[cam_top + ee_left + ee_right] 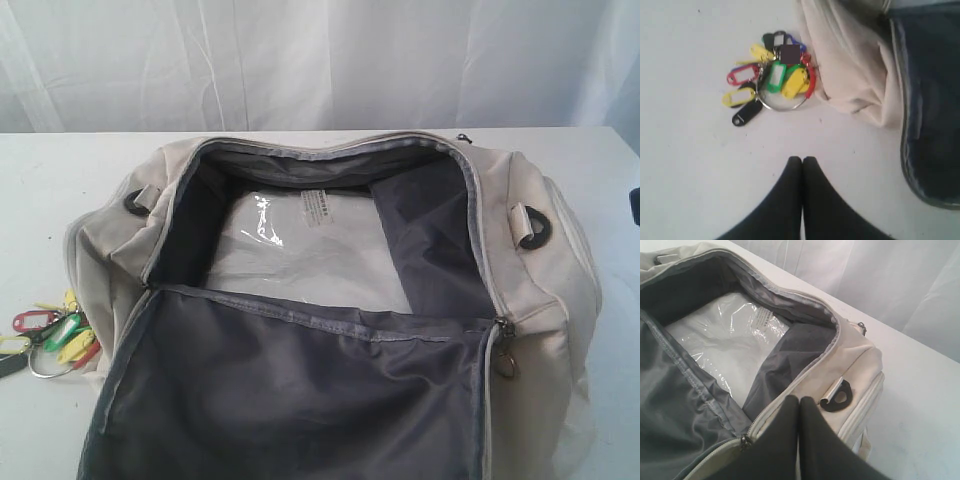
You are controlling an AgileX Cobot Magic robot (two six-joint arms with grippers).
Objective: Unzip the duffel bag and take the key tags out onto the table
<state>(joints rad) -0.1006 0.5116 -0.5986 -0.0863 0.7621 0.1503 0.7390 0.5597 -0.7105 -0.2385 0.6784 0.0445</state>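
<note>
The duffel bag (560, 290) is seen unzipped on the worktop (40, 190). Its grey-lined flap (300, 400) is laid open toward six o'clock in the exterior view, and a clear plastic sheet (300, 250) is exposed on its floor. The key tags (58, 335) are found outside the bag, on the worktop at about nine o'clock of it, just beside the cream side wall. Whether that wall is touched by them cannot be told. Both parts of the task are therefore judged done, or very nearly so.

The left fingers (790, 185) are shown pressed together with nothing between them, held above bare worktop, near the bunch but apart from it. The right fingers (785, 432) are likewise closed and empty, poised out beyond the bag's three o'clock end, well away from the black D-ring (837, 397).

The bunch is judged light and loose: hard, smooth plastic tags strung on a thin metal ring (782, 106), likely to splay and slide against each other. If it had to be shifted, the ring or a cluster of tags at its middle would best be pinched, since a single tag could be expected to swivel and slip. The bag is judged soft and limp; its fabric would sag if tugged, so a D-ring would be the firmer hold.
</note>
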